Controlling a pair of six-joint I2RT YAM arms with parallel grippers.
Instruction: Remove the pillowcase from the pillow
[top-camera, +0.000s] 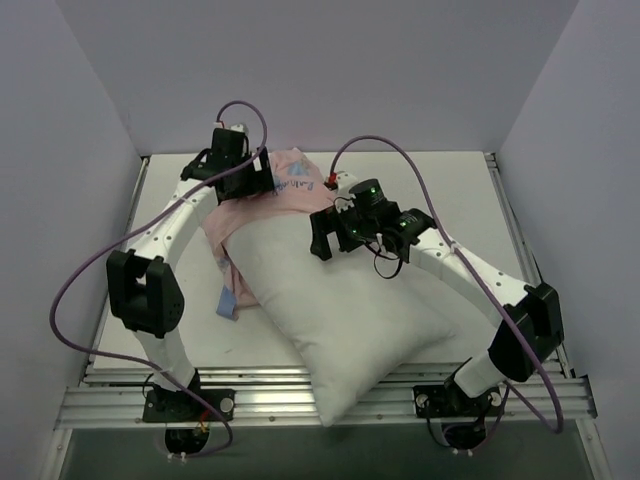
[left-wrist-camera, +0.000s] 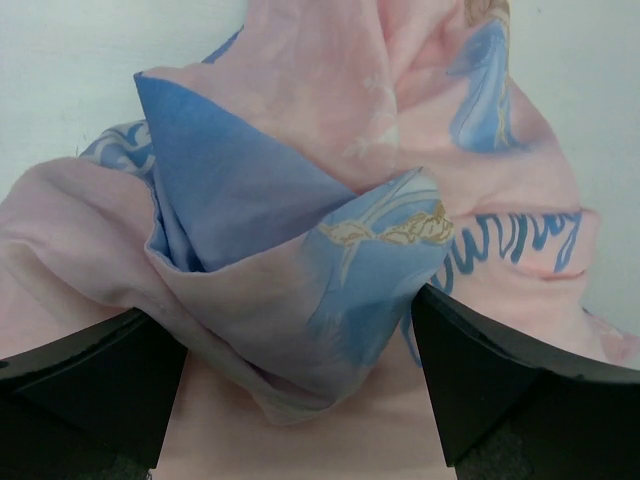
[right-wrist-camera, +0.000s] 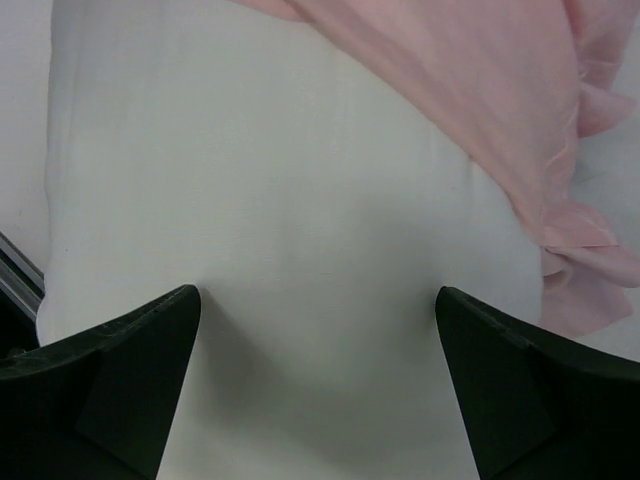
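Note:
The white pillow (top-camera: 340, 310) lies diagonally on the table, its near corner over the front edge. The pillowcase (top-camera: 292, 178), turned pink side out, is bunched over its far end, with a blue strip (top-camera: 229, 297) trailing at the left. My left gripper (top-camera: 258, 183) is over the bunched pillowcase (left-wrist-camera: 300, 150). It is open (left-wrist-camera: 290, 305), with a blue-and-pink fold between the wide-apart fingers. My right gripper (top-camera: 322, 240) is open (right-wrist-camera: 317, 292), its fingers straddling the bare pillow (right-wrist-camera: 280, 200) just below the pink pillowcase edge (right-wrist-camera: 480, 100).
The white table (top-camera: 450, 190) is closed in by pale walls at the left, back and right. An aluminium rail (top-camera: 270, 402) runs along the front edge by the arm bases. Purple cables loop above both arms.

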